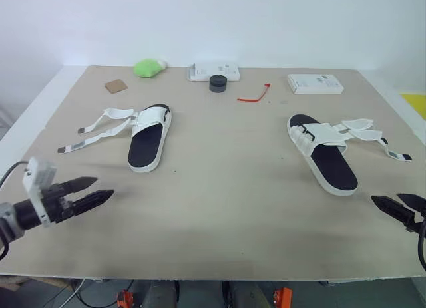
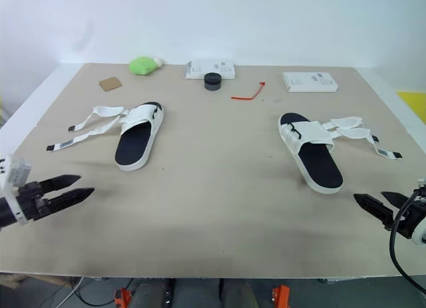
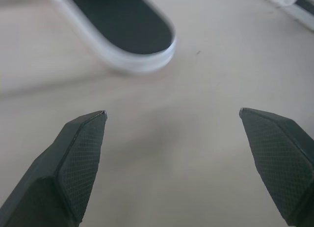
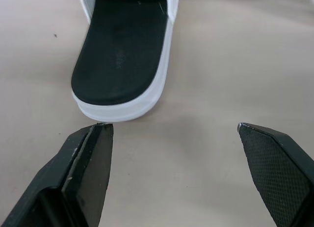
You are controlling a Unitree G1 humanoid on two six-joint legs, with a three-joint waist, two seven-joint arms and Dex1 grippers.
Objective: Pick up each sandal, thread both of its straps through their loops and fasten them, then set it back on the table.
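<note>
Two white sandals with black footbeds lie on the tan table (image 1: 219,188). The left sandal (image 1: 149,138) has both straps (image 1: 100,128) spread loose to its left. The right sandal (image 1: 323,153) has its straps (image 1: 369,132) splayed loose to its right. My left gripper (image 1: 93,190) hovers open near the table's front left, short of the left sandal's heel (image 3: 125,31). Open too, my right gripper (image 1: 399,204) sits at the front right, just short of the right sandal's heel (image 4: 122,60). Neither holds anything.
Along the far edge lie a green object (image 1: 148,68), a brown square (image 1: 116,86), a white box (image 1: 213,71) with a black round object (image 1: 218,83) in front, a red tie (image 1: 254,95) and another white box (image 1: 315,84).
</note>
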